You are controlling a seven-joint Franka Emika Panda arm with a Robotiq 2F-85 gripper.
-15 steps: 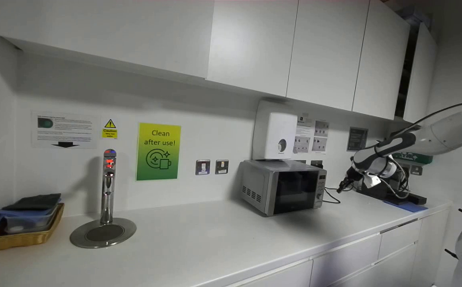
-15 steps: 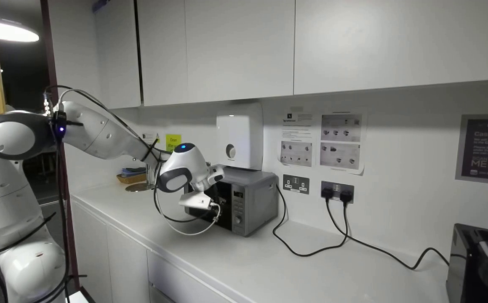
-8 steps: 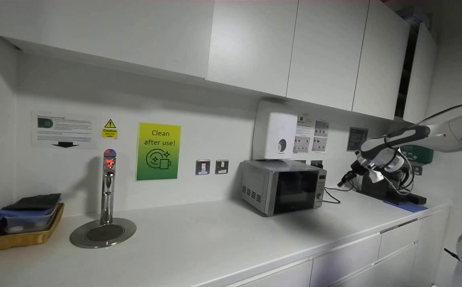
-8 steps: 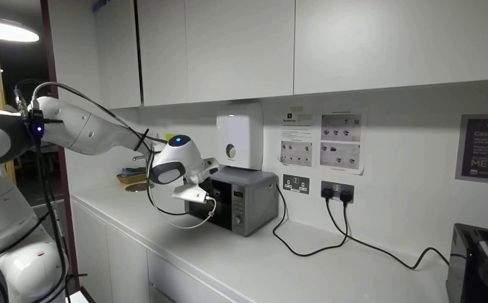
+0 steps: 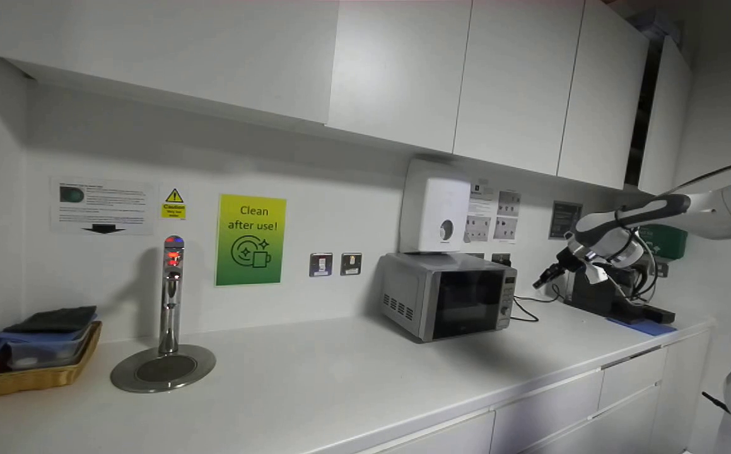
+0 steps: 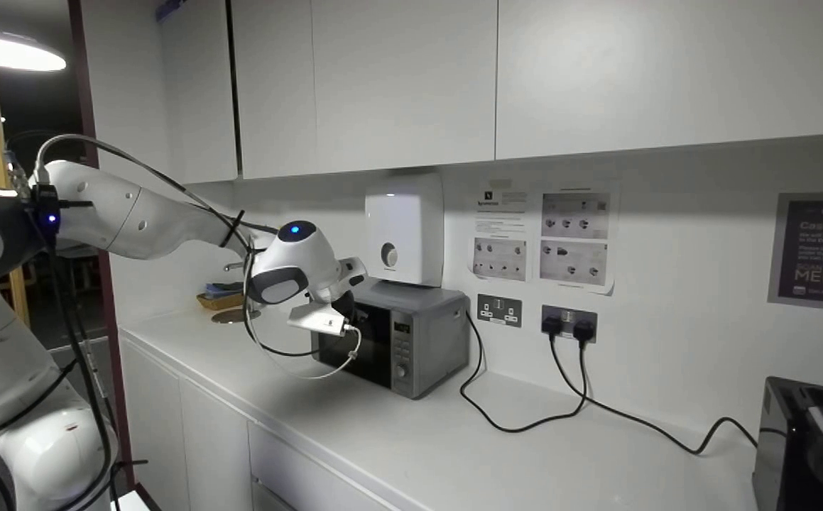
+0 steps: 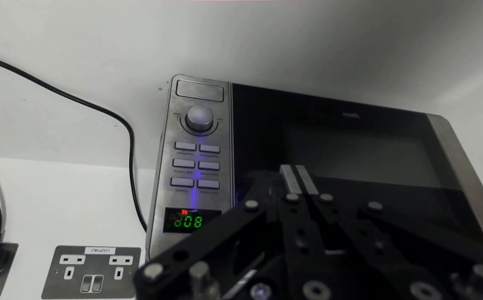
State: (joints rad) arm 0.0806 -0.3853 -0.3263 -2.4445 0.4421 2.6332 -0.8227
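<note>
Pointing down toward the microwave [image 7: 308, 137], the gripper [image 7: 294, 174] had its jaws closed, the pale pads [image 7: 306, 177] side by side. It hung raised above the counter [image 5: 315, 366], near the microwave's door [image 7: 366, 154] but apart from it, as seen in an exterior view [image 5: 538, 285]. In an exterior view, its tips were hard to make out past a white box [image 6: 317, 318]. The microwave stood on the counter, its door shut. In the wrist view, where it showed upside down, its panel [image 7: 208, 198] carried a knob [image 7: 199, 118], six buttons [image 7: 184, 163] and a display [image 7: 192, 221] lit with green characters. A black cable [image 7: 87, 103] curved beside it, and a socket [image 7: 92, 273] sat in the wall [image 7: 58, 200] nearby. Above the microwave, in both exterior views, was a white dispenser [image 5: 431, 202], with notices [image 6: 574, 238] beside it. Farther out, a dark machine [image 6: 809, 454] stood at the edge of an exterior view. Well apart along the counter rose a tap [image 5: 169, 309] on a round plate [image 5: 125, 372], near a green sign [image 5: 250, 239] and a basket [image 5: 34, 381]. Cupboards [image 6: 404, 85] ran overhead.
</note>
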